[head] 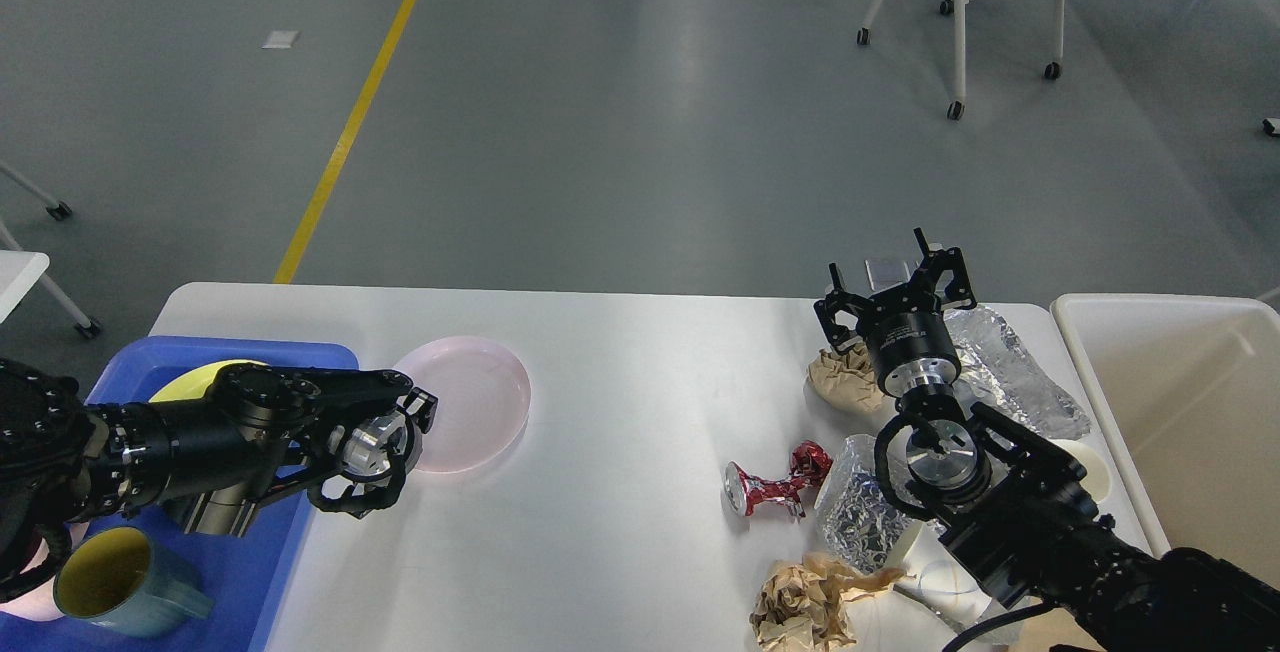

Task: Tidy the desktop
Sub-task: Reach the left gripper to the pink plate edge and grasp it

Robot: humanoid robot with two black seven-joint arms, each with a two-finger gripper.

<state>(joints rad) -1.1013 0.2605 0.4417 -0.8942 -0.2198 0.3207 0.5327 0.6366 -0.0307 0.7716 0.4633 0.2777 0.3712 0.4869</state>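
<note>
The white desktop [620, 372] holds a pale pink plate [475, 402] at left centre. My left gripper [408, 420] is at the plate's left rim, seen dark and end-on, so its fingers cannot be told apart. On the right lies rubbish: a crushed red can [775, 484], crumpled brown paper [845, 377] and another wad [808, 600], silver foil [1015, 377] and a foil-lined wrapper [858, 517]. My right gripper [890, 277] stands above the far brown paper, fingers spread and pointing away, holding nothing.
A blue tray [255, 557] at the left edge carries a yellow plate [195, 380] and a teal mug [115, 582]. A cream-white bin [1180, 402] stands off the right end. White lids [1088, 467] lie under my right arm. Wheeled chairs stand on the floor beyond.
</note>
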